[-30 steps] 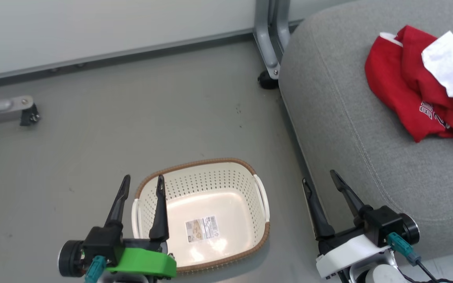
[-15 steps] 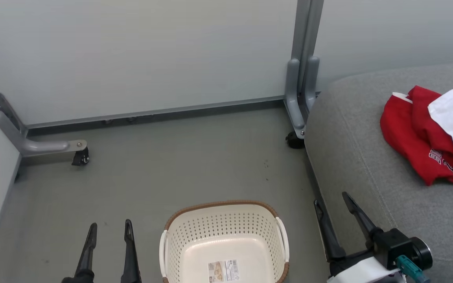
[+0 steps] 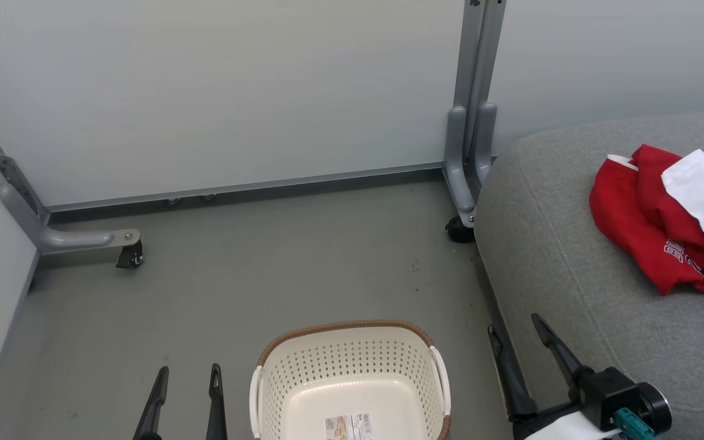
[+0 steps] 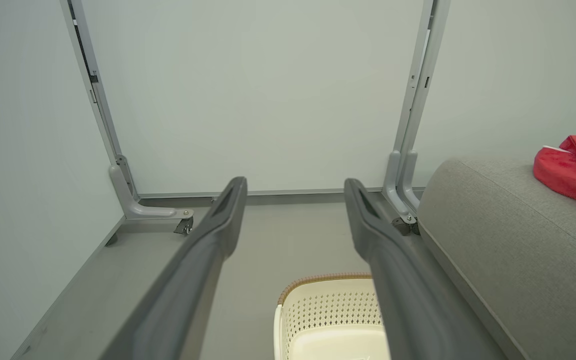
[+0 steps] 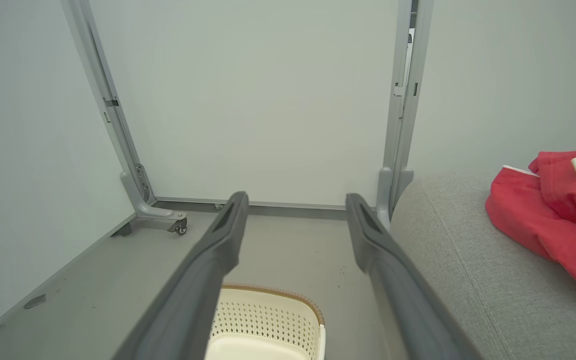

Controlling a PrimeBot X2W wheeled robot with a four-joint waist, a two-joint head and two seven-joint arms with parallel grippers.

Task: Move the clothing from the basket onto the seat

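Observation:
The red clothing (image 3: 657,226) with white trim lies crumpled on the grey seat (image 3: 578,275) at the right, also seen in the left wrist view (image 4: 570,170) and the right wrist view (image 5: 548,220). The cream basket (image 3: 349,373) with its brown rim stands on the floor at the bottom centre, holding nothing but a label on its bottom. My left gripper (image 3: 187,376) is open just left of the basket, nothing between its fingers. My right gripper (image 3: 516,324) is open between the basket and the seat's front edge, holding nothing.
Grey partition panels (image 3: 236,91) close off the back and left. Their metal feet with castors stand on the floor at the left (image 3: 129,253) and beside the seat's corner (image 3: 459,229). The grey floor (image 3: 278,263) lies open between panels and basket.
The camera has tilted up, so everything sits lower in the picture and more of the panels shows. The left gripper now shows only its fingertips at the bottom edge. Both grippers stay open.

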